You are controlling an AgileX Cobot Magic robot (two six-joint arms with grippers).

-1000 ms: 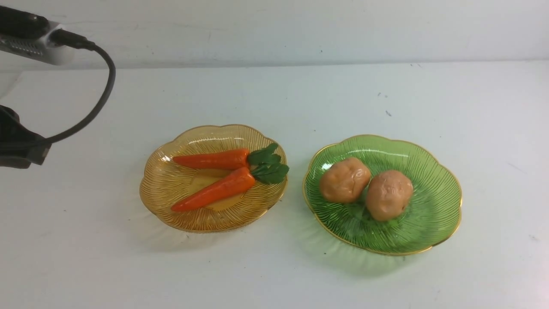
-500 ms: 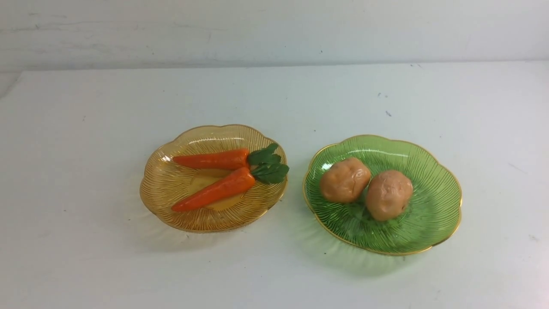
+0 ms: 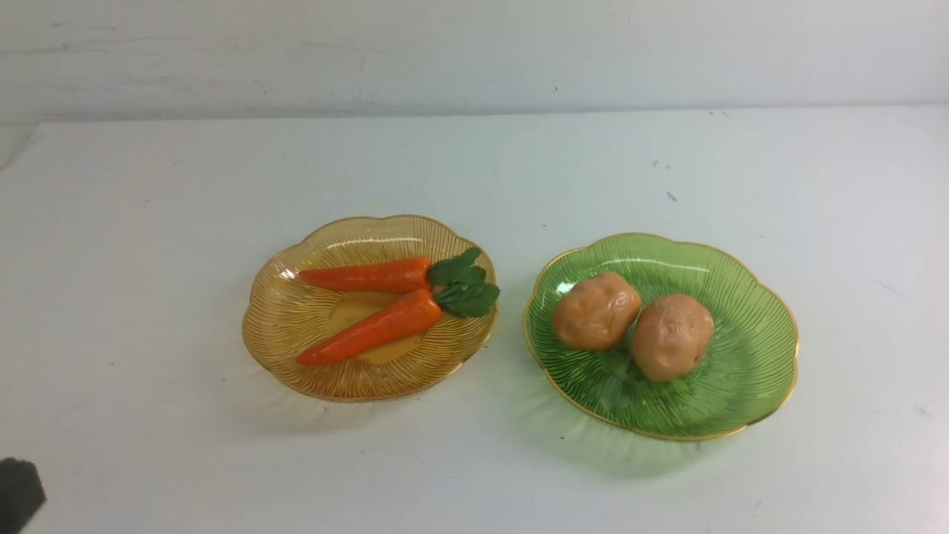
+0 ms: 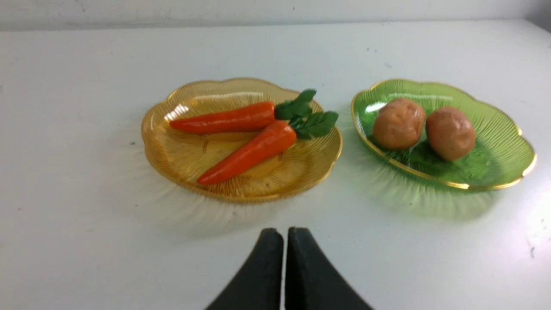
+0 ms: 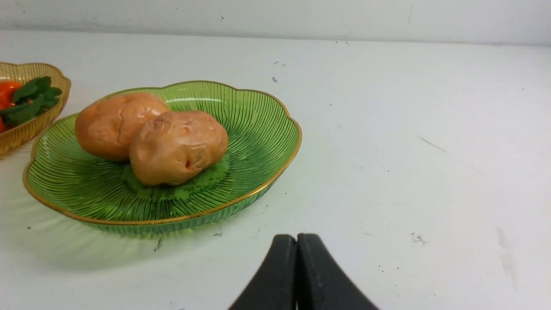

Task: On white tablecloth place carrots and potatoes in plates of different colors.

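Observation:
Two carrots (image 3: 371, 304) with green tops lie side by side in the amber plate (image 3: 282, 326) on the white tablecloth (image 3: 148, 445). Two potatoes (image 3: 634, 322) sit touching in the green plate (image 3: 749, 371) to its right. In the left wrist view my left gripper (image 4: 284, 234) is shut and empty, held back from the amber plate (image 4: 168, 150) and its carrots (image 4: 249, 137). In the right wrist view my right gripper (image 5: 297, 239) is shut and empty, held back from the green plate (image 5: 258, 142) and its potatoes (image 5: 159, 137). Only a dark corner of the left arm (image 3: 18, 493) shows in the front view.
A pale wall (image 3: 474, 52) runs along the far edge of the table. Small dark specks (image 3: 671, 196) mark the cloth behind the green plate. Bare cloth lies all round the two plates.
The left arm and its cable have left the upper left of the front view; now only a dark corner shows at the lower left. Plates, carrots and potatoes have not moved.

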